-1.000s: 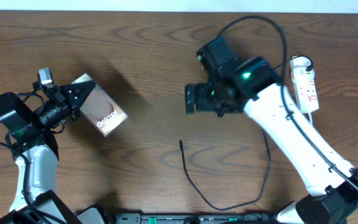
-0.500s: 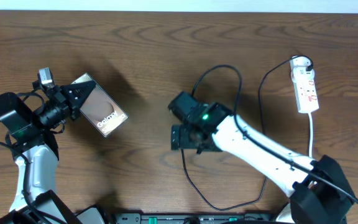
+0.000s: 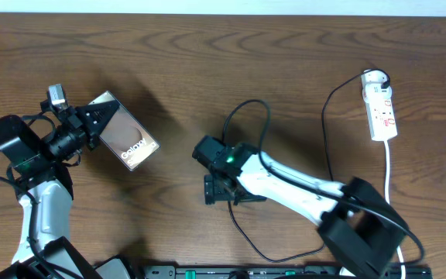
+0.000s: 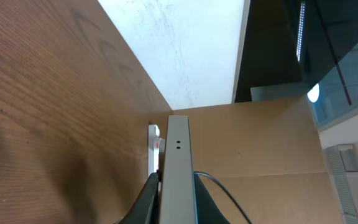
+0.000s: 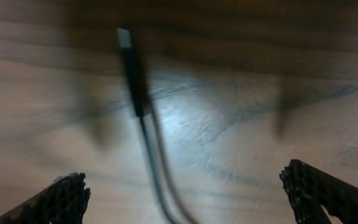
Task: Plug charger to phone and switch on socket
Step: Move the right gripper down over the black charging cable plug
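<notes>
Right gripper (image 3: 210, 190) moved, spread wide, probably above one charger (image 5: 132, 68); left gripper (image 3: 99, 118) clenches one phone (image 3: 134, 144); one socket (image 3: 381, 113).

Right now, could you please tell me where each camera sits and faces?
Overhead: above the table, facing down; phone, socket, left arm, right arm show.
Left wrist: faces along the gripped phone toward the socket; left end effector shows.
Right wrist: faces down at the charger; open right end effector shows.
Shared: overhead and left wrist show phone, socket.

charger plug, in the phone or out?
Out. The plug tip lies bare on the table below the open right gripper; the phone is far off in the left gripper.
</notes>
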{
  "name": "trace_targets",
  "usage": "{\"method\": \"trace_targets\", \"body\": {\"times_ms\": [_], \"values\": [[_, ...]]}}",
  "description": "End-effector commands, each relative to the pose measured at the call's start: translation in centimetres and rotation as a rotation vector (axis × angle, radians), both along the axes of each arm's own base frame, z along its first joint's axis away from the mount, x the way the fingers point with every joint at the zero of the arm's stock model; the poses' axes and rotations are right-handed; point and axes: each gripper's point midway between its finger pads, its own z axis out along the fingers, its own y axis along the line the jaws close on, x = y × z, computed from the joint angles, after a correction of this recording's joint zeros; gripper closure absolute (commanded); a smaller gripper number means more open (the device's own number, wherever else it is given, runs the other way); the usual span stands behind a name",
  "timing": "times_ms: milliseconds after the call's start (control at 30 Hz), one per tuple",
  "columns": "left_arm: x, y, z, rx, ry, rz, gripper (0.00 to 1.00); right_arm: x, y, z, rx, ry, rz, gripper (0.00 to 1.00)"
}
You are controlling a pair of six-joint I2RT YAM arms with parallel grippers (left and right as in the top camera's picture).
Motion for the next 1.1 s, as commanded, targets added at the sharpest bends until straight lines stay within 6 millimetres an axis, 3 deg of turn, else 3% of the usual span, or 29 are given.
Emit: {"method": "trace_targets", "body": {"times_ms": [0, 567, 1067], "values": [[-0.5, -0.3, 0.5, 0.002, -0.023, -0.03, 0.93, 0.1, -0.3, -0.6, -0.027, -0.009, -0.002, 0.01], [-0.5, -0.3, 0.5, 0.012, -0.034, -0.031, 0.93, 4.2, -0.5, -1.1, 0.008, -0.1, -0.039, 0.01], [-0.5, -0.3, 0.5, 0.012, -0.034, -0.031, 0.93, 4.1, -0.2, -3.0, -0.056, -0.046, -0.005, 0.07]]}}
